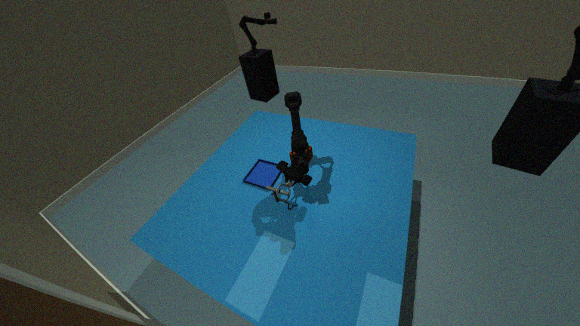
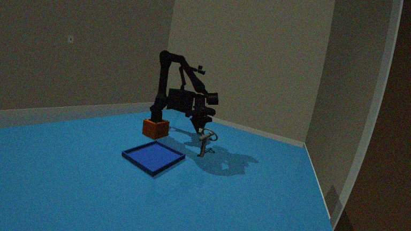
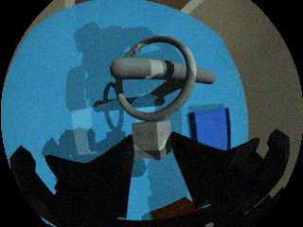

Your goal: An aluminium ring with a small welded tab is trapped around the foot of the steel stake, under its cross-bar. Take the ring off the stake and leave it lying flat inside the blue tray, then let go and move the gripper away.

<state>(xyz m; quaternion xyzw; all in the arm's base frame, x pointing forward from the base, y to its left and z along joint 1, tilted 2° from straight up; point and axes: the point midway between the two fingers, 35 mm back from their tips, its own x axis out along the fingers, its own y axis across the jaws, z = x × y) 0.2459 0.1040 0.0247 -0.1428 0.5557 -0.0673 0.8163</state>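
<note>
Evidently, the black parallel-jaw gripper (image 1: pixel 291 182) (image 2: pixel 199 132) (image 3: pixel 151 138) is partly open, its fingers clamped on the small grey block-shaped metal tab (image 1: pixel 289 182) (image 2: pixel 200 130) (image 3: pixel 151 133). The tab belongs to the round grey aluminium ring (image 1: pixel 290 194) (image 2: pixel 217 135) (image 3: pixel 190 71), found tilted and raised above the bright blue mat (image 1: pixel 342 219) (image 2: pixel 75 186) (image 3: pixel 47 61), at cross-bar height. One side of the ring passes over the thick grey cylindrical cross-bar (image 1: pixel 271 188) (image 2: pixel 205 136) (image 3: pixel 133 68) and the opposite side beneath it; the ring is not free of the steel stake (image 1: pixel 276 198) (image 2: pixel 202 148) (image 3: pixel 168 88). Contact between ring and bar cannot be determined. Near the stake, the square blue tray with dark rim (image 1: pixel 255 185) (image 2: pixel 137 166) (image 3: pixel 229 130) lies flat, holding no ring. Farther off, the black jointed arm (image 1: pixel 295 121) (image 2: pixel 163 77) rises from an orange box-shaped base (image 2: pixel 154 130). Beyond stands a tall black pedestal (image 1: pixel 259 77) carrying another arm (image 1: pixel 248 32).
</note>
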